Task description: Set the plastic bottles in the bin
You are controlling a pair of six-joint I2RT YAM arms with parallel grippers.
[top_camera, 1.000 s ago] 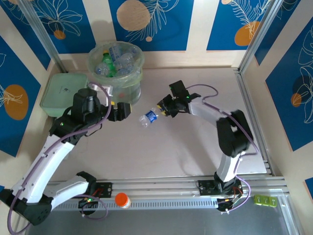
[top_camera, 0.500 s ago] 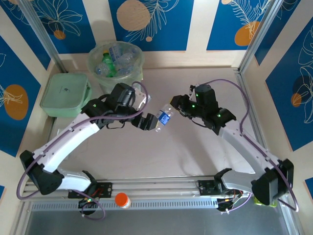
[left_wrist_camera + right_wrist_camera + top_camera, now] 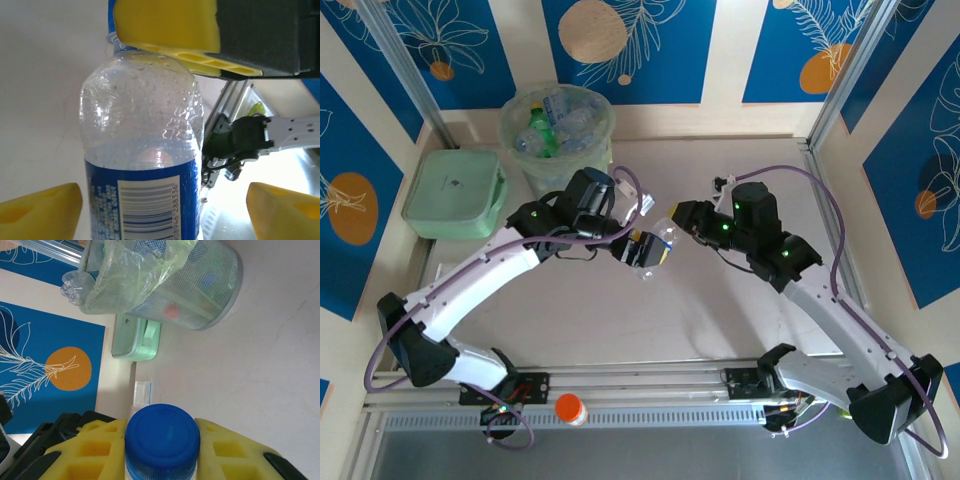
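Bottle [image 3: 660,243]: small, clear, blue label w/ barcode, droplets on the inside of the upper wall, blue cap [image 3: 162,440]. It's held over mid-table [image 3: 720,320], well apart from the bin [image 3: 582,172], which sits at the far left w/ other bottles in it. Bottle base is cut off in my left wrist view, and the small label text beside the barcode is too blurred to read. Right gripper [image 3: 680,220] is clamped on the cap, yellow pads [image 3: 227,450] touching both sides. Left gripper [image 3: 648,252] stands wide around the body, gap each side, no contact.
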